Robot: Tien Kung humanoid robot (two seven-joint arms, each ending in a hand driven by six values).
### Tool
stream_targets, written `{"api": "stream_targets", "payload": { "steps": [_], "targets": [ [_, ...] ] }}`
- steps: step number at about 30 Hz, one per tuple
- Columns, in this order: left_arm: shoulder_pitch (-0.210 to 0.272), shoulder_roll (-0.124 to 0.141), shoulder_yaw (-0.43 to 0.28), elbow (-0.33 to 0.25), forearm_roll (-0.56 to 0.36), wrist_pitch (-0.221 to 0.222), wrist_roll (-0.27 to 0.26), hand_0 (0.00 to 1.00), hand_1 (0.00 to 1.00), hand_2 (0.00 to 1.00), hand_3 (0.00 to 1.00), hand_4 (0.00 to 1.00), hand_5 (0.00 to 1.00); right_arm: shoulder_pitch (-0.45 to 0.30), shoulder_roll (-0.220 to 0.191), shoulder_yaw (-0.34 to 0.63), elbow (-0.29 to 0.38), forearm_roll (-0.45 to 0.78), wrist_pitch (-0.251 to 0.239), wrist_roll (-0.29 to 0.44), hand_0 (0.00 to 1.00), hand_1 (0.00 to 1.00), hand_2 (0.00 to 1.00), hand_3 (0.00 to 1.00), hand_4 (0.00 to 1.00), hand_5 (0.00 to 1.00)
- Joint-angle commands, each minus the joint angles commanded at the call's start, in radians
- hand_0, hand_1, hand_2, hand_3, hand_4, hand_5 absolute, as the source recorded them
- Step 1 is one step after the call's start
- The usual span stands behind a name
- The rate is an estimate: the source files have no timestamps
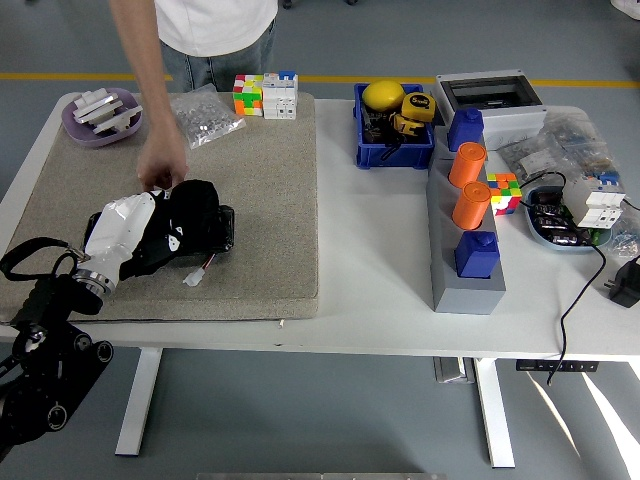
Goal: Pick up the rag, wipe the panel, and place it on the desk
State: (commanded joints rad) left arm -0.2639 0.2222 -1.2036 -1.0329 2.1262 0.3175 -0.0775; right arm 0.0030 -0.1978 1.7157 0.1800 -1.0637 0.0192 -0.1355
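One robot hand [125, 232], my left, seemingly grips the black rag [192, 215] over the panel [215, 240]; a person's hand [162, 160] touches its far edge.

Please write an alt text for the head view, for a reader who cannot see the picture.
The robot's left hand, white over a black arm, presses a black cloth rag onto a black panel lying on a grey felt mat. A person's hand at the far side holds the panel. The white table also holds a blue bin and orange cylinders.

White table [380, 290] under grey mat [262, 190]
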Motion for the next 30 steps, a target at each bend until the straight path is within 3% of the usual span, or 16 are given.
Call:
{"api": "stream_targets", "payload": {
  "steps": [18, 30],
  "targets": [
    [0.0, 0.055, -0.116, 0.081, 0.028, -0.001, -0.013, 0.252, 0.138, 0.569, 0.427, 0.002, 0.002, 0.001, 0.0, 0.018, 0.0, -0.012, 0.002, 0.004, 0.77, 0.639, 0.689, 0.604, 0.998, 0.546],
    [0.014, 0.069, -0.2, 0.111, 0.05, -0.003, -0.012, 0.252, 0.145, 0.568, 0.427, 0.002, 0.002, 0.001, -0.001, 0.021, 0.0, -0.02, 0.004, 0.005, 0.77, 0.64, 0.69, 0.605, 0.998, 0.546]
  ]
}}
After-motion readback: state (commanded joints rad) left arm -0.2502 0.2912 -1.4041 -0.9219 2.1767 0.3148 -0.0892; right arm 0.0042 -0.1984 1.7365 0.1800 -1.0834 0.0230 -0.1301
